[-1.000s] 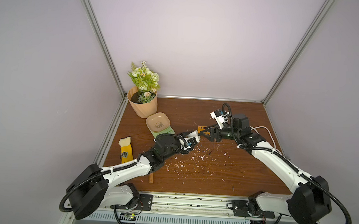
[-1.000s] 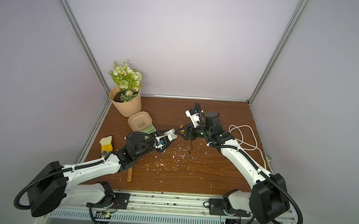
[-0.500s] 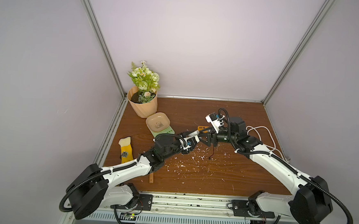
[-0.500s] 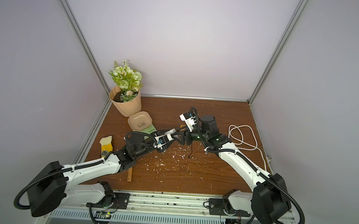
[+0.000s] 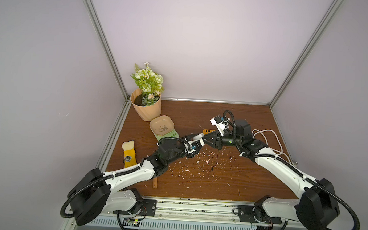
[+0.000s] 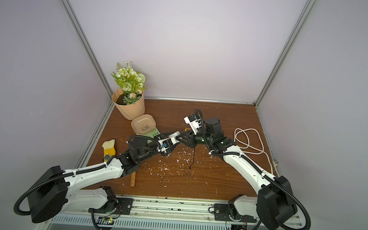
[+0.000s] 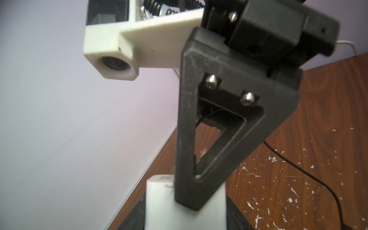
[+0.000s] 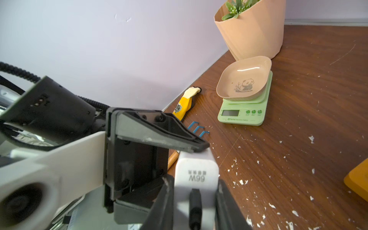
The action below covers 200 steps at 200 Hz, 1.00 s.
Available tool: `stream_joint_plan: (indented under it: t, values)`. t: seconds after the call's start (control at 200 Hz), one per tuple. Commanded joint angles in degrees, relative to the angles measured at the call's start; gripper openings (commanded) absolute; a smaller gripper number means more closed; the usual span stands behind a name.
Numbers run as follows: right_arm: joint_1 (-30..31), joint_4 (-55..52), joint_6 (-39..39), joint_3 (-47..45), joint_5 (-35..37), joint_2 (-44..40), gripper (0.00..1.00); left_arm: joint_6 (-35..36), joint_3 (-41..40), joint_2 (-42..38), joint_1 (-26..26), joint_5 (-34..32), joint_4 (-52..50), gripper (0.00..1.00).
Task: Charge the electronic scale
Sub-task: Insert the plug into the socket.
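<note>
1. Hidden parts: in both top views the left arm covers the near edge of the pale green rectangular electronic scale [image 5: 169, 134]. The orange power strip [image 5: 208, 131] shows only a sliver behind the right gripper [image 8: 196, 195] and is cut off in the right wrist view.
2. End effectors: the left gripper [image 7: 185, 217] is clamped on the small white cube charger [image 8: 196, 169]. The right gripper's jaws press against the charger's sides at the end where a thin black cable [image 5: 217, 157] is plugged in. The charger is held clear of the table.
3. Scale: it stands flat on the brown wooden table [image 5: 218, 183] at the left rear, just beside the peach flower pot [image 5: 148, 111]. The grey display is blank, with three green buttons beside it. A beige rounded-square panda-print tray [image 8: 244, 79] sits on top. The charging port cannot be made out.
4. Room: bare wood strewn with white flakes lies below the grippers. A coiled white cable [image 5: 267, 138] lies near the right wall.
</note>
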Motion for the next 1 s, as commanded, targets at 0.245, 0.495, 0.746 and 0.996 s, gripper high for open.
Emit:
stream_joint_plan:
  t: [0.245, 0.495, 0.746, 0.996]
  values:
    - [0.33, -4.78, -3.53, 4.81, 13.01, -0.34, 0.08, -2.73, 1.33, -3.09, 0.34, -3.27, 3.64, 0.82]
    - [0.33, -15.95, -3.28, 12.14, 38.82, 4.03, 0.09, -4.88, -1.92, -7.49, 2.89, -5.05, 4.07, 0.89]
    - [0.33, -19.99, 1.59, 20.03, 52.92, 14.14, 0.07, -8.26, -4.63, -8.4, 4.52, -8.7, 6.49, 0.91]
    - [0.51, -22.73, 6.41, 25.0, 59.53, 22.08, 0.08, -7.83, -6.3, -9.24, 4.6, -9.33, 6.85, 0.91]
